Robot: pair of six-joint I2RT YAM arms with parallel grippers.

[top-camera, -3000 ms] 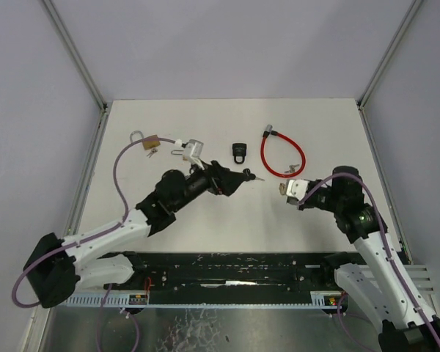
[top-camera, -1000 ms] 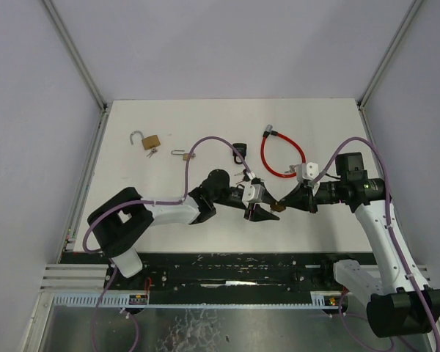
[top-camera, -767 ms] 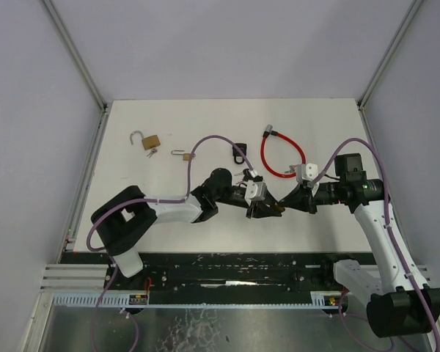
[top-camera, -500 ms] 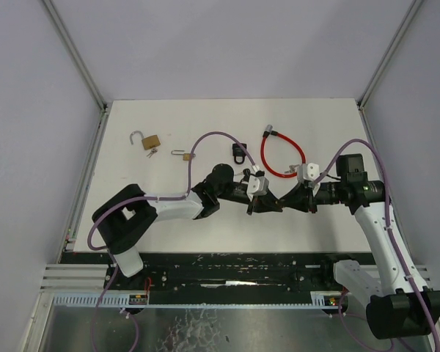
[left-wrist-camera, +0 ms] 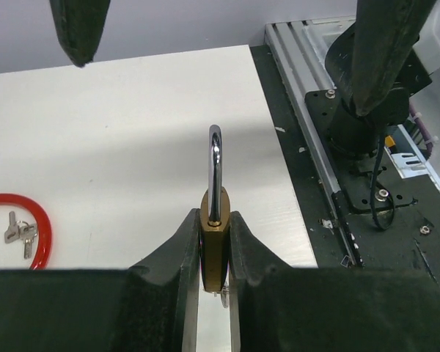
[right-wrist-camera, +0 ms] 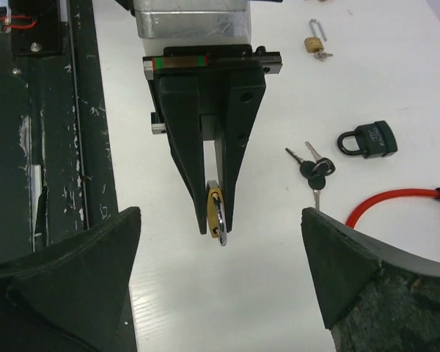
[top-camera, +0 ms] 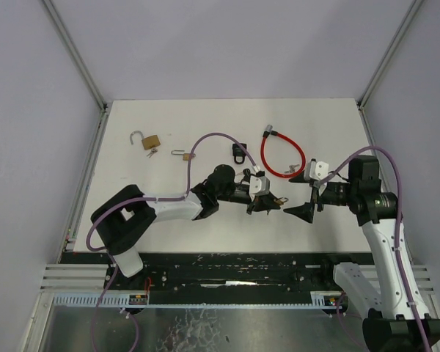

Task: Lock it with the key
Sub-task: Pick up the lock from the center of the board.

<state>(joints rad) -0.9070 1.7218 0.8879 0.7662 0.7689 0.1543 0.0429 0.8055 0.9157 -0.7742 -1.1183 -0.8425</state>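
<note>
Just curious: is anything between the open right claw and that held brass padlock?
Nothing: only bare table separates the right gripper from the padlock, per top view.

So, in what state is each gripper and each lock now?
left gripper: shut on the held brass padlock
right gripper: open, empty
far brass padlock: lying on the table, shackle open
black padlock: shackle closed
red cable lock: ends joined

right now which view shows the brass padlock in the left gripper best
Left wrist: the brass padlock sits large and centred, clamped between the fingers of the left gripper, with its shackle sticking out past the fingertips. The right wrist view shows it smaller and edge-on at those fingertips. The top view shows only a tiny brass speck.
</note>
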